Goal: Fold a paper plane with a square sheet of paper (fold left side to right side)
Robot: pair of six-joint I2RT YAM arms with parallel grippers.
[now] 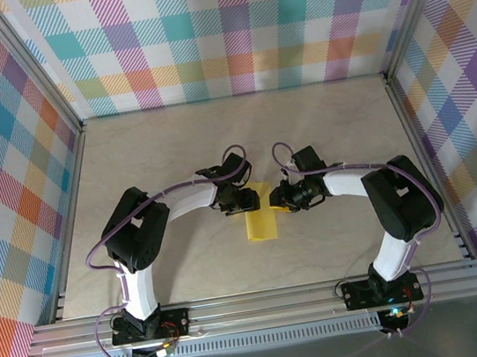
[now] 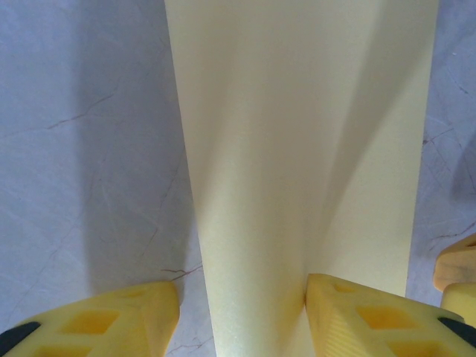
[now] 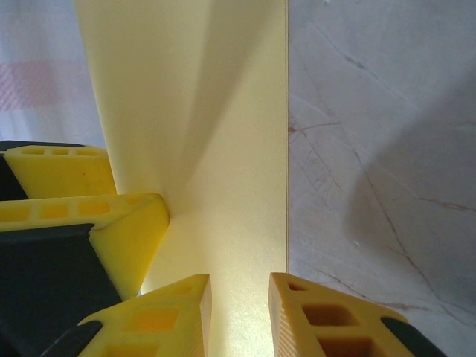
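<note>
Top external view: the left arm (image 1: pixel 153 230) bends inward from its base, and the left gripper (image 1: pixel 243 201) sits at the left flank of the square sheet of paper (image 1: pixel 261 221), which lies near the middle of the table (image 1: pixel 171 143).

Left wrist view: the jaws are released and straddle a raised swell of the sheet. One finger (image 2: pixel 111 323) is clear of the paper, with bare table between; the other finger (image 2: pixel 372 316) touches it.

Step in hand, as judged: the left-to-right fold is partway done (left portion lifted and curving over, right portion flat).

On the right, the right arm (image 1: pixel 393 201) mirrors the left one, and the right gripper (image 1: pixel 280 197) sits at the sheet's right edge. Its jaws are narrowly parted and not clamped. Whether the tips press on the paper cannot be determined.

Next move, as judged:
1. Hold the lifted edge in place at the right edge.
2. Press the crease flat without shifting the sheet.
</note>
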